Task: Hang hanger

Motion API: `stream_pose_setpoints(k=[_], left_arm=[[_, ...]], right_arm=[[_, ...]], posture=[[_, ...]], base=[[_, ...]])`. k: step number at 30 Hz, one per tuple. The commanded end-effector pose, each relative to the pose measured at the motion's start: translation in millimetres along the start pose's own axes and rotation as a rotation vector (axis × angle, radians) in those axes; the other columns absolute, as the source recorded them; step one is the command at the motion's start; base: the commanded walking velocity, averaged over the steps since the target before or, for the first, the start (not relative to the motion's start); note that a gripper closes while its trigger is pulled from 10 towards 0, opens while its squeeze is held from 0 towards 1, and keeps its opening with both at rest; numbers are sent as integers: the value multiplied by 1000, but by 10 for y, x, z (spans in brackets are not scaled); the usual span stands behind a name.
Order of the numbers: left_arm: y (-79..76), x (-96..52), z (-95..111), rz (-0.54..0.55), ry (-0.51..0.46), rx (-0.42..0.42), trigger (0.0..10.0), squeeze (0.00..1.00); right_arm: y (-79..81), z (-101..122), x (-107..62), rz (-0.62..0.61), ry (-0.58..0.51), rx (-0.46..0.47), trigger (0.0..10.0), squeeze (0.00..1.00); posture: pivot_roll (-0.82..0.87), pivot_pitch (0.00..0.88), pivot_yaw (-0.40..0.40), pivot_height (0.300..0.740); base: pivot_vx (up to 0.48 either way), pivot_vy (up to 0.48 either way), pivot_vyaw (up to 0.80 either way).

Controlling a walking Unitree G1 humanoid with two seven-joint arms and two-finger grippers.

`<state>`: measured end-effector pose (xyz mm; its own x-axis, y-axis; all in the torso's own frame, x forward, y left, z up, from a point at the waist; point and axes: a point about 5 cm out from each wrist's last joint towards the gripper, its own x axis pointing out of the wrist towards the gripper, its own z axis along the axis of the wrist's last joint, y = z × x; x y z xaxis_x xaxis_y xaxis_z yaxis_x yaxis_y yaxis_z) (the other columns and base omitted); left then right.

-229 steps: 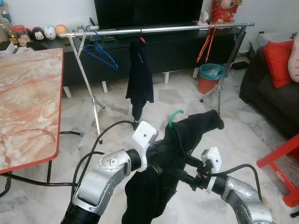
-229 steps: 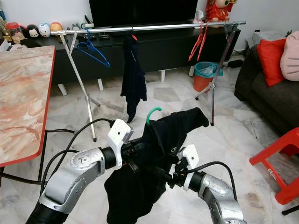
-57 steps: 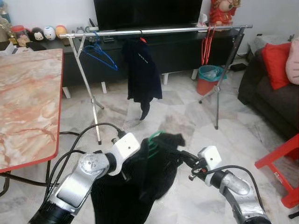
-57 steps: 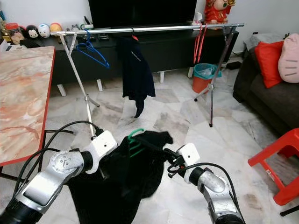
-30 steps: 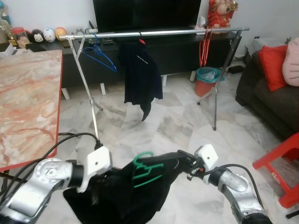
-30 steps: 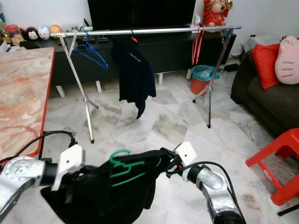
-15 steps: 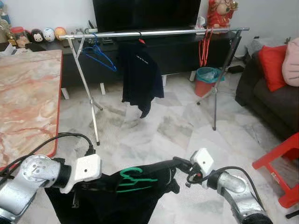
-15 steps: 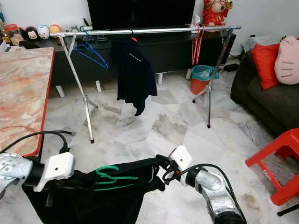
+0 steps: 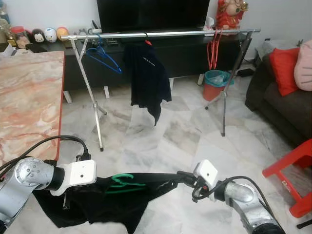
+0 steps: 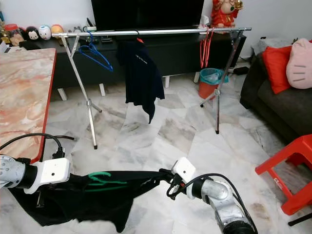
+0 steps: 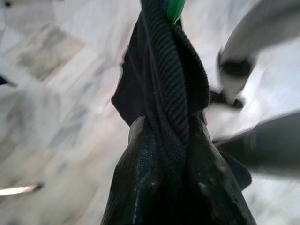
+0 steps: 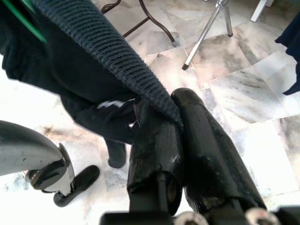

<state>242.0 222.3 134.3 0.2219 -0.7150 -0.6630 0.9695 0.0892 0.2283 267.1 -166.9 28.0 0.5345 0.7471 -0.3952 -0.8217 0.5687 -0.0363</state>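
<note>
Item: black garment (image 9: 122, 195) on a green hanger (image 9: 119, 181), stretched low between both arms, probably to open the neck and seat the hanger before hanging. Left gripper (image 11: 159, 154): fingers pinched on the ribbed collar. Right gripper (image 12: 176, 123): fingers pressed together on the other side of the collar. Destination: silver rail (image 9: 161, 34), well ahead, carrying a dark shirt (image 9: 146, 78), blue hangers (image 9: 103, 54) and red hangers (image 9: 213, 48).

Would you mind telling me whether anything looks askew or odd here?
Yes: the black garment is stretched flat between the left gripper and right gripper, with its green hanger lying sideways in the neck. On the rail, the blue hanger hangs tilted.
</note>
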Motion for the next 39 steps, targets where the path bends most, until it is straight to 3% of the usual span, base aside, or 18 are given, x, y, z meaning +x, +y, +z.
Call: stream_pose_setpoints(k=[1, 3, 5, 9, 15, 16, 17, 18, 20, 21, 29, 35, 39], left_arm=[[53, -168, 92, 24, -78, -12, 10000, 0], [60, -185, 158, 25, -166, -40, 10000, 0], [61, -185, 169, 23, -180, -45, 10000, 0], [58, -196, 340, 7, -354, -73, 10000, 0], [31, -104, 172, 5, -172, -50, 10000, 0], [29, -81, 174, 7, -178, -54, 10000, 0], [18, -59, 179, 3, -185, -57, 10000, 0], [-2, -20, 191, -6, -199, -65, 10000, 0], [-9, -4, 195, -8, -205, -69, 10000, 0], [-21, 27, 203, -10, -213, -78, 10000, 0], [-36, 88, 204, -15, -221, -83, 10000, 0], [-64, 162, 142, -28, -190, -90, 10000, 0], [-86, 192, 152, -40, -198, -93, 10000, 0]], right_arm=[[-88, -132, -162, -47, 69, 17, 0, 0], [-84, -147, -168, -45, 74, 22, 0, 0], [-82, -151, -168, -44, 76, 24, 0, 0], [-65, -171, -164, -34, 83, 31, 0, 0], [-157, -107, -171, -109, 38, 43, 0, 0], [-171, -76, -159, -124, 14, 54, 6784, 0], [-185, -42, -148, -139, -10, 63, 10000, 0], [-204, 13, -134, -159, -51, 78, 10000, 533], [-210, 34, -130, -164, -66, 83, 10000, 533], [-211, 53, -126, -162, -80, 93, 10000, 1000], [-200, 66, -156, -116, -88, 104, 10000, 1000], [-139, 170, -242, 29, -154, 184, 10000, 1000], [-72, 163, -305, 122, -128, 196, 10000, 1000]], posture=[[14, 0, -60, 740], [14, 0, -60, 740], [13, 0, -60, 740], [11, 0, -61, 740], [12, 0, -59, 740], [11, 0, -59, 740], [9, 0, -59, 740], [8, 0, -58, 740], [8, 0, -58, 740], [7, 0, -57, 740], [2, 0, -53, 740], [-9, 0, -47, 740], [-12, 0, -46, 740]], base=[[0, 0, 0], [0, 0, 0], [0, 0, 0], [0, 0, 0], [0, 0, 0], [0, 0, 0], [0, 0, 0], [0, 0, 0], [0, 0, 0], [0, 0, 0], [0, 0, 0], [0, 0, 0], [0, 0, 0]])
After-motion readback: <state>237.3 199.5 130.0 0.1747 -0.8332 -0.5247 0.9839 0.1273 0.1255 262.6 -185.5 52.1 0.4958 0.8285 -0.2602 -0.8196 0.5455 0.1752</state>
